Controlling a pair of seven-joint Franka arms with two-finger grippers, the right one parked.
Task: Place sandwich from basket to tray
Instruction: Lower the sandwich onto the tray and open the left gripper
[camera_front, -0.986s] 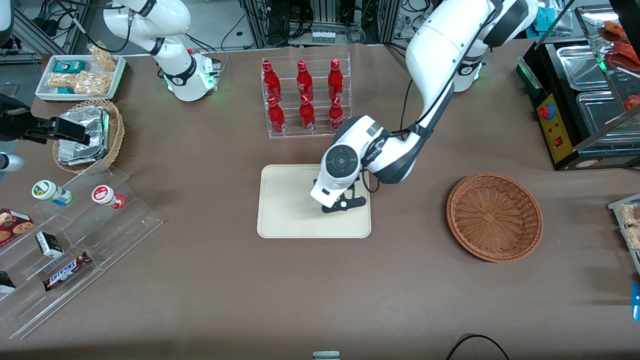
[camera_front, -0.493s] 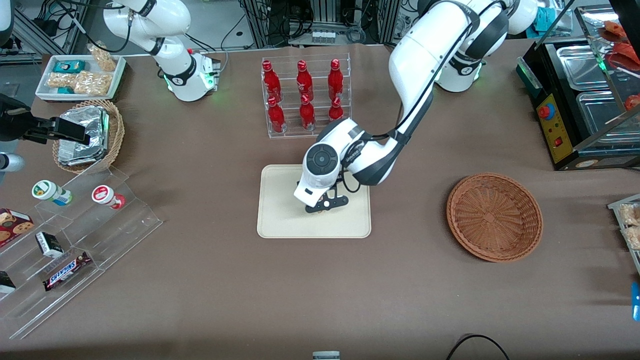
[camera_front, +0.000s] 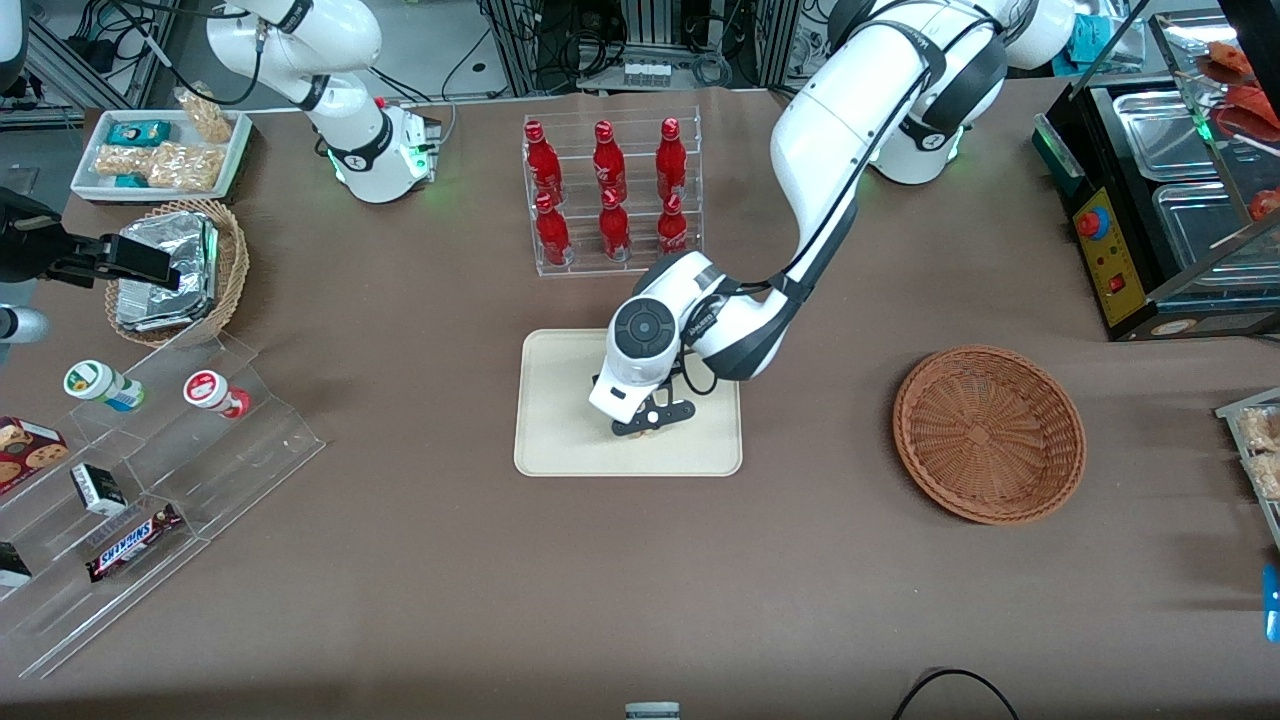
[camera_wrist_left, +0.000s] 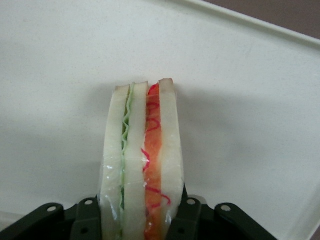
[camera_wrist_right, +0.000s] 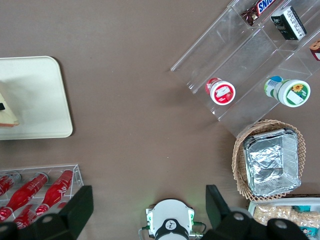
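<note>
**Sandwich between my fingers, low over the tray**

My hand hangs over the tray, toward its edge nearer the front camera, and it is opening around the sandwich. From my wrist I see my two fingers loosening at its bread sides, with the green layer and the red-orange layer running lengthwise away from me and the pointed end aimed at the cream floor of the tray. It casts a shadow on that floor; I cannot tell whether the tip touches.

Taking the tray as the clock's centre in the front view, the basket sits at about 3 o'clock on the brown desk, well apart, with nothing in it. The rack of red bottles stands at 12 o'clock, near the tray.
</note>
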